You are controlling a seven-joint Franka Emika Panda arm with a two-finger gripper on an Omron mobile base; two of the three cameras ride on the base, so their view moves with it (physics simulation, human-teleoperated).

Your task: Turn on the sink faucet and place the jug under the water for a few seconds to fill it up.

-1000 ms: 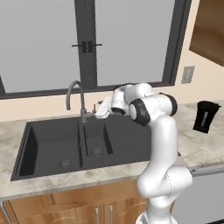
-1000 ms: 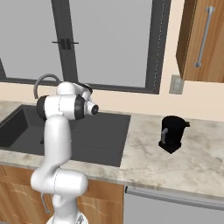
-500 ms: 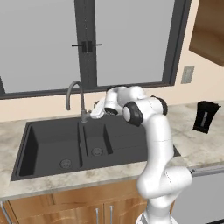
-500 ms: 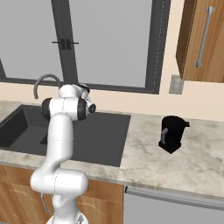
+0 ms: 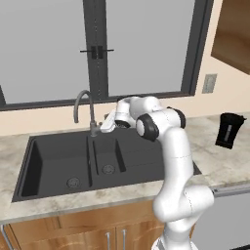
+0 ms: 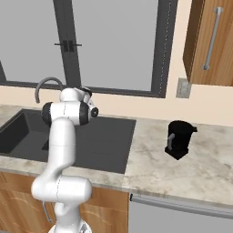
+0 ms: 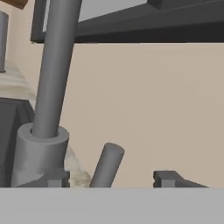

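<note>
The sink faucet (image 5: 82, 104) rises behind the dark sink (image 5: 53, 161); its arch (image 6: 47, 83) also shows past my arm. No water runs from the spout. My gripper (image 5: 104, 126) sits right at the faucet's base. In the hand view the faucet stem (image 7: 54, 70) stands at left and its small side lever (image 7: 107, 164) slants up between my fingertips (image 7: 168, 178). The gripper (image 7: 111, 179) is open, with one finger on each side of the lever and not touching it. The black jug (image 5: 228, 130) stands on the counter far to the right, (image 6: 179, 138) upright.
A window with a dark frame (image 5: 95, 49) runs along the wall behind the sink. A wall outlet (image 6: 183, 88) and a wooden cabinet (image 6: 209, 41) are above the jug. The marble counter (image 6: 182, 168) stretches between the sink and the jug.
My hand has swung left along the back of the sink and reached the faucet's base. The jug has stayed put.
</note>
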